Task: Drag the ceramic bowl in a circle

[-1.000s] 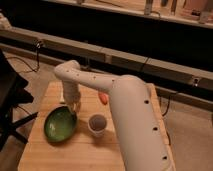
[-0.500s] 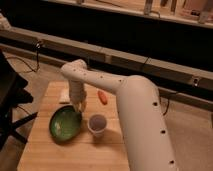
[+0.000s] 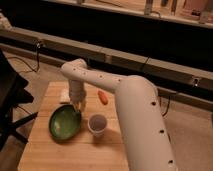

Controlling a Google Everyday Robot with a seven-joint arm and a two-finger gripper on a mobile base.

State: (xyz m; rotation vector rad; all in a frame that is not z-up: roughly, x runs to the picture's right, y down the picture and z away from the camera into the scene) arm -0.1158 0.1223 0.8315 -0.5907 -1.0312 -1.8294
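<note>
Gripper [image 3: 78, 106] at bowl [image 3: 65, 123] far rim, back-left of table [image 3: 45, 155]. Advise: keep steady downward contact on rim, sweep slow tight circle, stay clear of cup [image 3: 97, 125], carrot [image 3: 102, 97], table edge.

I see a light wooden table [image 3: 45, 150] carrying everything. My gripper [image 3: 78, 106] hangs at the far rim of the ceramic bowl [image 3: 65, 123], which sits on the wood just below the jaws. A small whitish cup [image 3: 97, 125] stands right of them; an orange object [image 3: 102, 97] and a pale item [image 3: 65, 95] lie beyond.
</note>
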